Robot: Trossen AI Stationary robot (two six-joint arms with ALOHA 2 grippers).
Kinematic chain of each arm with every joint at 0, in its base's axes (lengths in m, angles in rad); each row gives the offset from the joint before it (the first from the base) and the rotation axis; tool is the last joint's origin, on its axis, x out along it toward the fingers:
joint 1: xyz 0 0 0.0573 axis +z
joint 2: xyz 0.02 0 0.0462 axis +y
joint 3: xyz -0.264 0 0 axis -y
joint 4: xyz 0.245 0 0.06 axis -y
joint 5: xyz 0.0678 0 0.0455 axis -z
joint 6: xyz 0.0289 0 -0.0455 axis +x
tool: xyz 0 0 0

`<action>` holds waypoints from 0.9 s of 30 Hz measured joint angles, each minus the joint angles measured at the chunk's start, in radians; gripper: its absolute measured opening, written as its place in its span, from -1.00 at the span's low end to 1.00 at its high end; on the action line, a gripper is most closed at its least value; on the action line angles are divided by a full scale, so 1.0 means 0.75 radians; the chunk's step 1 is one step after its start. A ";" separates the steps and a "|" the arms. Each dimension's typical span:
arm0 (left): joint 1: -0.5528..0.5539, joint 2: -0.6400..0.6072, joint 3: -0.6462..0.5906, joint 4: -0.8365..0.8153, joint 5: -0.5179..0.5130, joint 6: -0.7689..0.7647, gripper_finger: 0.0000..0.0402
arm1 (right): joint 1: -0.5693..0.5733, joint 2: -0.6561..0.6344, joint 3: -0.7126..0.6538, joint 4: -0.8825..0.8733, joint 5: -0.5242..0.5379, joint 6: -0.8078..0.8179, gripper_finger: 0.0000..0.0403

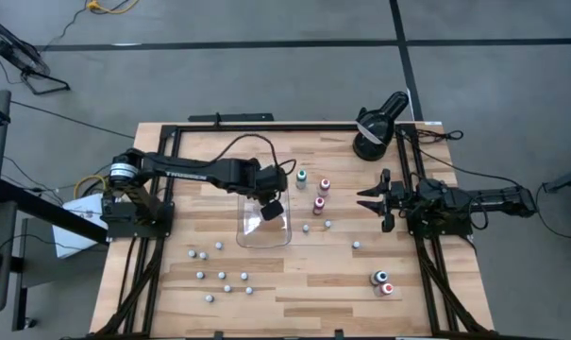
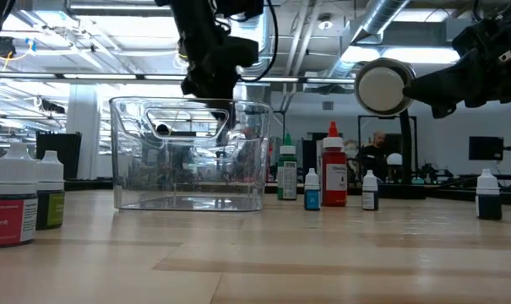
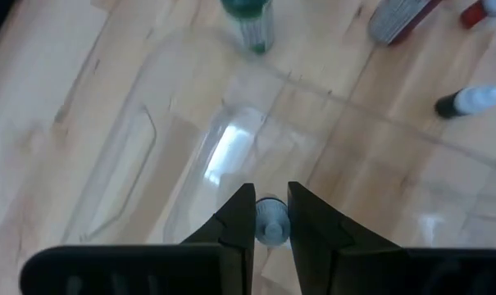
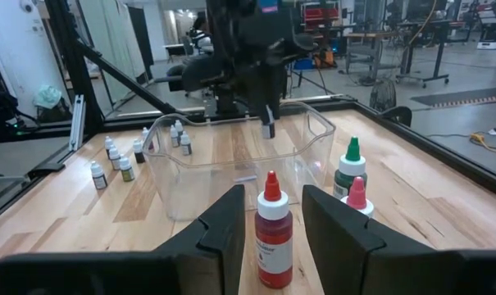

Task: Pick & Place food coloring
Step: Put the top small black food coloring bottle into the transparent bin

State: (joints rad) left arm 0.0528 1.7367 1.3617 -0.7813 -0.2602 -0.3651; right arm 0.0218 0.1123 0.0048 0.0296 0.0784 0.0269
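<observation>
The wooden counter (image 1: 294, 283) carries everything, framed by black rails. At its middle stands the clear rectangular tray (image 1: 266, 227), upright and open at the top. The left arm reaches from the left side over this tray, and the left gripper (image 3: 271, 215) hangs above the tray's inside, clenched on a small white-capped bottle (image 3: 271, 223) pinched between its two dark fingers. The right arm waits at the right edge, its right gripper (image 1: 372, 201) pointing left toward the middle with the fingers apart and nothing between them.

At the far right corner sits the black round lamp-like device (image 1: 375, 127). Just right of the tray stand the taller bottles: a green-capped bottle (image 1: 301, 177), a red-capped bottle (image 1: 324, 185) and a pink-capped bottle (image 1: 318, 204).

The rest of the food coloring lies scattered: a cluster of tiny white-capped bottles (image 1: 222, 276) at the near left, a few more right of the tray (image 1: 327, 224), one farther right (image 1: 357, 245), and a pair near the right rail, one teal (image 1: 377, 278) and one red (image 1: 387, 288).
</observation>
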 joint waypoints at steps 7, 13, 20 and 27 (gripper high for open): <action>0.002 0.000 -0.156 0.065 -0.023 -0.091 -0.78 | 0.000 0.000 0.000 0.000 0.000 0.000 -0.44; 0.006 0.000 -0.312 0.230 -0.078 -0.108 -0.78 | 0.000 0.001 0.000 0.000 0.000 0.000 -0.44; -0.003 0.000 -0.407 0.344 -0.096 -0.135 -0.75 | 0.000 0.000 0.000 0.000 0.000 0.000 -0.44; -0.002 0.000 -0.407 0.345 -0.152 -0.036 -0.74 | 0.000 0.000 0.000 0.000 0.000 0.000 -0.44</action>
State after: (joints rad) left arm 0.0513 1.7367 1.0561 -0.5228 -0.3745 -0.3923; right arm 0.0218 0.1123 0.0050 0.0296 0.0784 0.0271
